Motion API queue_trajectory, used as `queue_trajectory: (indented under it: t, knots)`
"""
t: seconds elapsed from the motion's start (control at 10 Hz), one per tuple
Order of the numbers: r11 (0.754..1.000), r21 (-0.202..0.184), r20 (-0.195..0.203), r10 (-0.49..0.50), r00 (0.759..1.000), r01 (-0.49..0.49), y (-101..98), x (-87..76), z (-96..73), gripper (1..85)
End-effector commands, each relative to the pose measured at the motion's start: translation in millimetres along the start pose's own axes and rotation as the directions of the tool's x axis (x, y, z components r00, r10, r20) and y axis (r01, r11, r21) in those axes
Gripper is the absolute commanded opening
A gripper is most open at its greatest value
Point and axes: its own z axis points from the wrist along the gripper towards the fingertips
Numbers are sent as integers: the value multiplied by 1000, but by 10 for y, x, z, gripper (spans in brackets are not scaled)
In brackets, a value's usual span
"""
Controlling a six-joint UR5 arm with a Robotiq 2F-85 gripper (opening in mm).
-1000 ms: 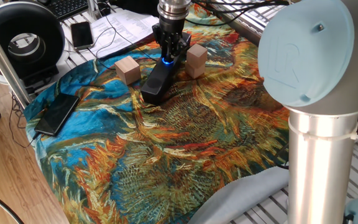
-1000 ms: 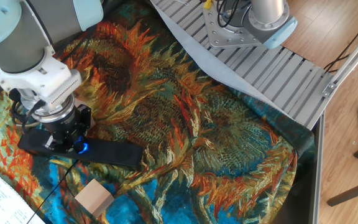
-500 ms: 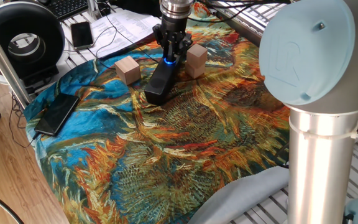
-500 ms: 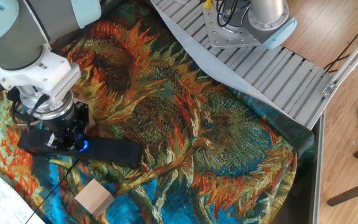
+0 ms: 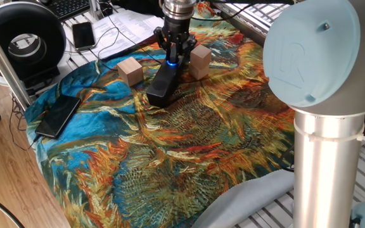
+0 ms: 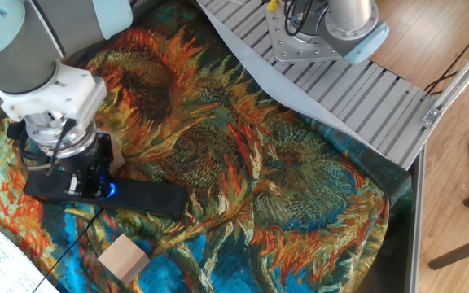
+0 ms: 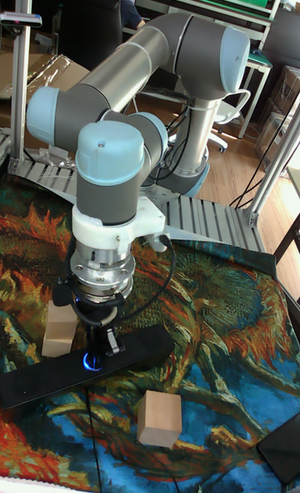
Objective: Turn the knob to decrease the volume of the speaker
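**Tall fixed view: gripper closed on knob**

Gripper [image 7: 94,344] points straight down, fingers clamped on the blue-lit knob [image 7: 88,363] atop the speaker [image 7: 75,369]. Speaker lies flat on the sunflower-patterned cloth [image 7: 217,334], with two stacked wooden blocks [image 7: 60,329] at its 11 o'clock and another wooden block [image 7: 159,419] at 5 o'clock.

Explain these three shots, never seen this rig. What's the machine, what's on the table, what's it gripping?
It is one robot arm whose two-finger gripper points down. Two cameras view the table from opposite sides; the tall picture looks from in front. On the sunflower-print cloth lies a long black speaker with three wooden blocks beside it, two of them stacked; a flat black phone lies near the cloth's edge. The gripper sits down on the blue-lit knob atop the speaker; the fingers seem closed around it, though contact is hard to confirm.
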Motion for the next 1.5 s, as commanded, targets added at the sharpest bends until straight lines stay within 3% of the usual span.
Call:
queue_trajectory:
  t: [0.0, 0.2, 0.5, 0.7, 1.0, 1.1, 1.3, 1.4]
  knots:
    - [988, 4, -18, -153, 988, 153, 82, 123, -195, 237]
    - [960, -19, -13, -280, 960, 280, 113, 93, -145, 233]
    - [932, 32, 73, -362, 929, 360, 98, -103, -18, 233]
    - [918, 19, 64, -397, 916, 397, 153, -48, -32, 213]
    - [857, -21, 43, -514, 856, 516, 222, 66, -94, 197]
    - [832, -37, 71, -551, 832, 554, 238, 9, -116, 197]
    - [828, -40, 62, -556, 829, 559, 197, 22, -88, 197]
    - [836, -52, 41, -545, 837, 547, 200, 88, -74, 237]
